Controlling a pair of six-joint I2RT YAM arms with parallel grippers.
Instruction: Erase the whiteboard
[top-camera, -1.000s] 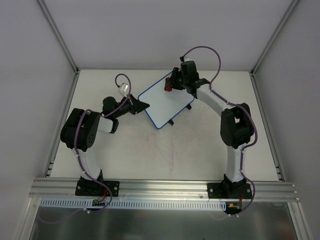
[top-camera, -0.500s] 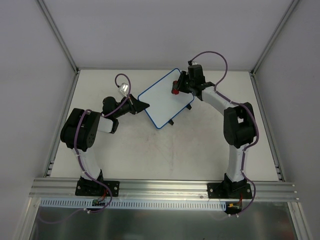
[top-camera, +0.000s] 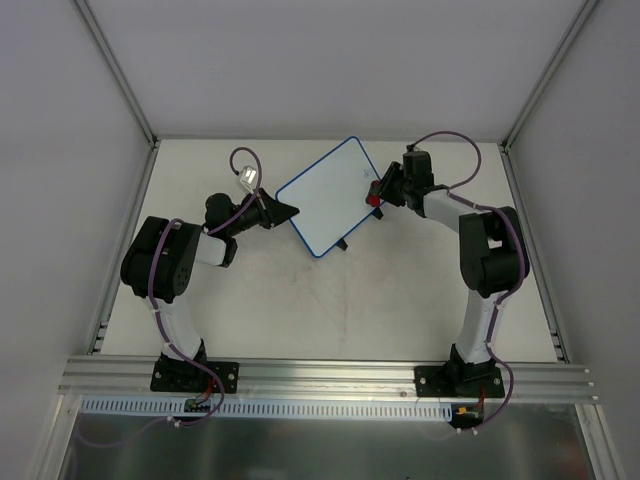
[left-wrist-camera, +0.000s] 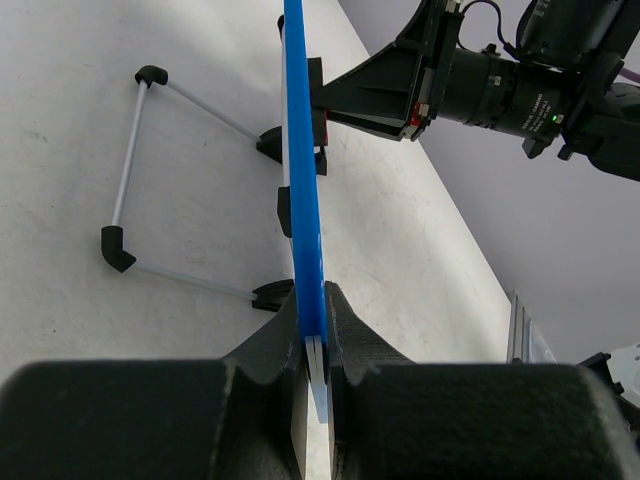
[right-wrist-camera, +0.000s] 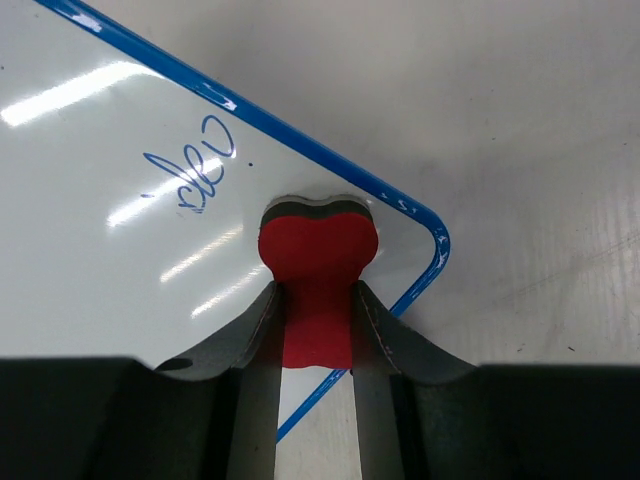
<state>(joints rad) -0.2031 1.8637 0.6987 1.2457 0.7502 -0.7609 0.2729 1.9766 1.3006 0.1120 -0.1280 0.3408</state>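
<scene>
L end effector (left-wrist-camera: 313, 322) clamps whiteboard (top-camera: 320, 200) edge; R end effector (right-wrist-camera: 317, 300) clamps eraser (right-wrist-camera: 317, 245) on its corner.

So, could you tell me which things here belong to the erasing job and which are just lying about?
In the job: whiteboard, blue writing, red eraser held by right gripper, left gripper clamping the board's edge.
Not in it: table, metal rail.

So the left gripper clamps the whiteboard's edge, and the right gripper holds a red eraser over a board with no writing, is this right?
Not quite: the whiteboard has blue writing just beside the red eraser, as the right wrist view shows. The rest holds.
</scene>
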